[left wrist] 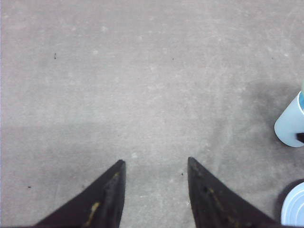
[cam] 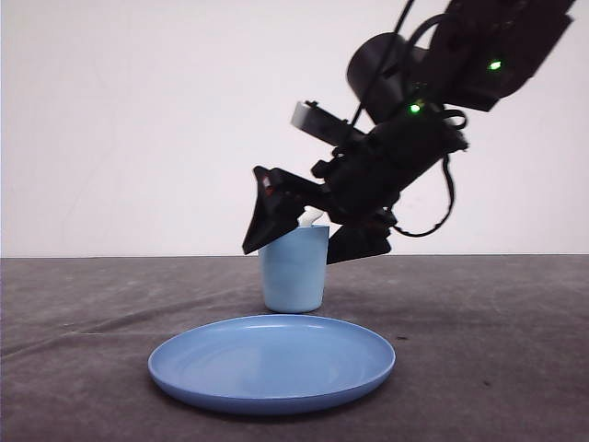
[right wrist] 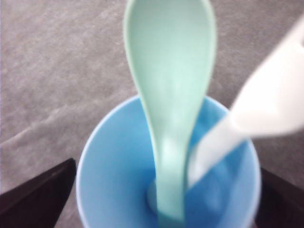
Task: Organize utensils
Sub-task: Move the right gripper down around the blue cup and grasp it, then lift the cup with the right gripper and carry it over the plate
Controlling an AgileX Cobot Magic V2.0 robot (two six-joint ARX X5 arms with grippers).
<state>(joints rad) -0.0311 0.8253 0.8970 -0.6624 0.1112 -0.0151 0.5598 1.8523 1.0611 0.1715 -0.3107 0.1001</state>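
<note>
The mint-green spoon point(right wrist: 168, 95) and the white fork point(right wrist: 270, 99) both stand handle-down inside the light blue cup point(right wrist: 109, 190), their heads sticking up out of it. My right gripper point(right wrist: 161, 202) hovers open over the cup, one finger on each side of the rim, touching neither utensil. From the front, the cup point(cam: 294, 272) sits behind the plate, with a pale utensil tip point(cam: 311, 218) poking above its rim between the fingers of the right gripper point(cam: 293, 250). My left gripper point(left wrist: 155, 161) is open over bare table.
A round blue plate point(cam: 271, 364) lies on the grey table in front of the cup. In the left wrist view the cup point(left wrist: 290, 126) and the plate's edge point(left wrist: 294, 206) sit off to one side of the fingers.
</note>
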